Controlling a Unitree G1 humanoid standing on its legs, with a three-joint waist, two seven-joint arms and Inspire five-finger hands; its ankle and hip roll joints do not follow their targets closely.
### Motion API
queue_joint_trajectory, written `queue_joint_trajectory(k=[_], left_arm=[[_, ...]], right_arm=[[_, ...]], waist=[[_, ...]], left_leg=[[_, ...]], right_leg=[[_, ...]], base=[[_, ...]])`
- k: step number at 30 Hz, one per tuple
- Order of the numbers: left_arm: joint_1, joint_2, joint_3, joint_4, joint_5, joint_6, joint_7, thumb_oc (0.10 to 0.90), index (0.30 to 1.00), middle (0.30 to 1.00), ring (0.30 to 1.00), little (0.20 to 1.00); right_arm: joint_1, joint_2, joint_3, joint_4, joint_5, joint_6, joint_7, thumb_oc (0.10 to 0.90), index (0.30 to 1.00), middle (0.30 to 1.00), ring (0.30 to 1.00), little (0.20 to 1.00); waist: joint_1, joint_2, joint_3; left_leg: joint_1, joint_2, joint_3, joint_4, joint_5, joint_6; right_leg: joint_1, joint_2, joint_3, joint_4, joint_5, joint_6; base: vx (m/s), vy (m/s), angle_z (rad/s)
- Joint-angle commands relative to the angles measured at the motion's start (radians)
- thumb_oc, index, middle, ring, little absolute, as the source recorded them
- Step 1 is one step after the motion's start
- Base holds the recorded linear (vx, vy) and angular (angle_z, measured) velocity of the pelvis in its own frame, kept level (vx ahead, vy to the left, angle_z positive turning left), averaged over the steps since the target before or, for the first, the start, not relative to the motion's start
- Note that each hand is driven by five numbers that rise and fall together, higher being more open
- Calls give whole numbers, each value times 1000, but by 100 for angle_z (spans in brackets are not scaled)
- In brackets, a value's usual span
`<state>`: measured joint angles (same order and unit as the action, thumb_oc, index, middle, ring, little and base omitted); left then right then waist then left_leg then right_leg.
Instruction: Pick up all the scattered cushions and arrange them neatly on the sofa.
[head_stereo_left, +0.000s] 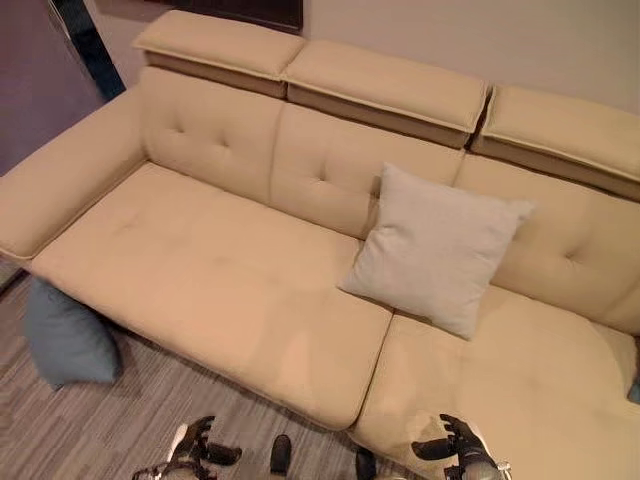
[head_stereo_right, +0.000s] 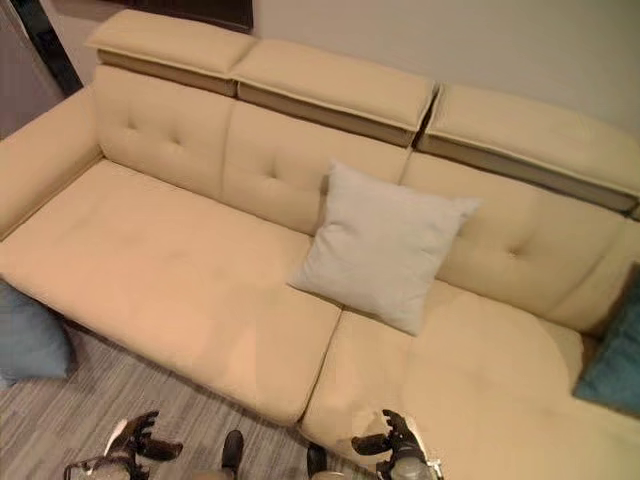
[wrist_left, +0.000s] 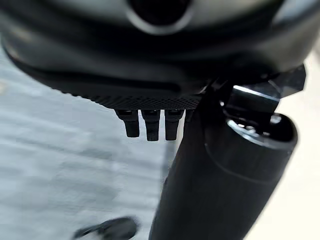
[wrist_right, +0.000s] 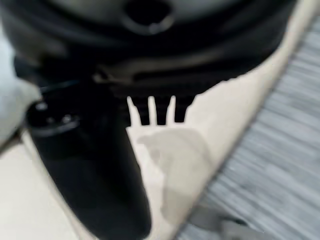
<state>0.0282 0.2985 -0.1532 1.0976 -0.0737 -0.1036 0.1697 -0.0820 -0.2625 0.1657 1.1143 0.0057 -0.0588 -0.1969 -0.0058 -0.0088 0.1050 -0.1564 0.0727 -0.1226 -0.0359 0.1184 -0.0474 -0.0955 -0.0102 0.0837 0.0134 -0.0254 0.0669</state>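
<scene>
A pale grey cushion (head_stereo_left: 435, 250) leans upright against the backrest of the beige sofa (head_stereo_left: 220, 270), near its middle. A blue-grey cushion (head_stereo_left: 65, 340) lies on the floor against the sofa's front left corner. A teal cushion (head_stereo_right: 615, 360) stands at the sofa's far right end. My left hand (head_stereo_left: 195, 445) hangs over the floor in front of the sofa, fingers (wrist_left: 150, 125) straight, holding nothing. My right hand (head_stereo_left: 455, 445) hovers by the front edge of the right seat, fingers (wrist_right: 155, 112) straight and empty.
The sofa's left armrest (head_stereo_left: 60, 190) juts forward above the blue-grey cushion. Grey striped flooring (head_stereo_left: 120, 420) runs along the sofa's front. A wall (head_stereo_left: 450, 30) stands behind the headrests.
</scene>
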Motion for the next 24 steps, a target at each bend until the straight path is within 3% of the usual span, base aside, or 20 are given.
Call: queue_joint_trajectory(k=[1, 5, 7, 8, 13, 15, 20, 24], left_arm=[[-72, 36, 27, -20, 0, -34, 34, 800, 900, 900, 900, 900], [-71, 19, 30, -27, -22, -33, 39, 800, 900, 900, 900, 900], [-60, 6, 33, -26, -23, -29, 43, 800, 900, 900, 900, 900], [-43, -5, 35, -8, -6, -25, 44, 800, 900, 900, 900, 900], [-38, -13, 24, 16, 26, -17, 38, 800, 900, 900, 900, 900], [-38, -12, 12, -5, 32, -17, 30, 800, 900, 900, 900, 900], [-33, -2, 13, -5, 39, -12, 29, 800, 900, 900, 900, 900], [-32, 31, 37, 21, 49, -4, 29, 800, 900, 900, 900, 900]], right_arm=[[19, -32, 16, -112, 9, -40, -21, 800, 900, 900, 900, 900], [18, -51, 21, -143, 1, -40, -31, 800, 900, 900, 900, 900], [29, -55, 20, -154, -7, -37, -28, 800, 900, 900, 900, 900], [38, -58, 25, -148, -20, -35, -28, 800, 900, 900, 900, 900], [52, -47, 23, -125, -30, -32, -19, 800, 900, 900, 900, 900], [60, -38, 27, -106, -38, -25, -15, 800, 900, 900, 900, 900], [43, -24, 54, -76, -64, -14, -14, 800, 900, 900, 900, 900], [3, 0, 102, -69, -110, -5, -2, 800, 900, 900, 900, 900]], waist=[[-7, -76, -11], [-4, -67, 21], [-9, -71, 23], [-16, -76, 18], [-48, -86, -4], [-66, -78, -25], [-54, -94, -32], [-15, -102, -5]], left_leg=[[-66, -76, 9, 37, -60, -32], [-127, -72, 0, 50, -9, -53], [-126, -59, 88, 57, -19, -33], [-107, -42, 167, 98, -56, -21], [-34, -6, 340, 151, -129, -22], [25, 20, 436, 79, -129, -31], [44, -9, 393, 34, -130, -18], [75, -43, 353, 19, -152, 22]], right_leg=[[32, -10, 20, -14, -57, 34], [34, 2, -39, -22, -63, 22], [37, -10, -92, -21, -55, 19], [44, -30, -154, -26, -50, 15], [54, -69, -294, -47, -33, 21], [69, -80, -368, -58, -29, 35], [77, -103, -390, -31, -22, 49], [29, -165, -381, 170, -26, 69]], base=[[-209, -171, 53], [-211, -122, 115], [-161, -42, 112], [-118, 0, 121], [-52, 34, 127], [45, 109, 103], [74, 154, 82], [33, 197, 13]])
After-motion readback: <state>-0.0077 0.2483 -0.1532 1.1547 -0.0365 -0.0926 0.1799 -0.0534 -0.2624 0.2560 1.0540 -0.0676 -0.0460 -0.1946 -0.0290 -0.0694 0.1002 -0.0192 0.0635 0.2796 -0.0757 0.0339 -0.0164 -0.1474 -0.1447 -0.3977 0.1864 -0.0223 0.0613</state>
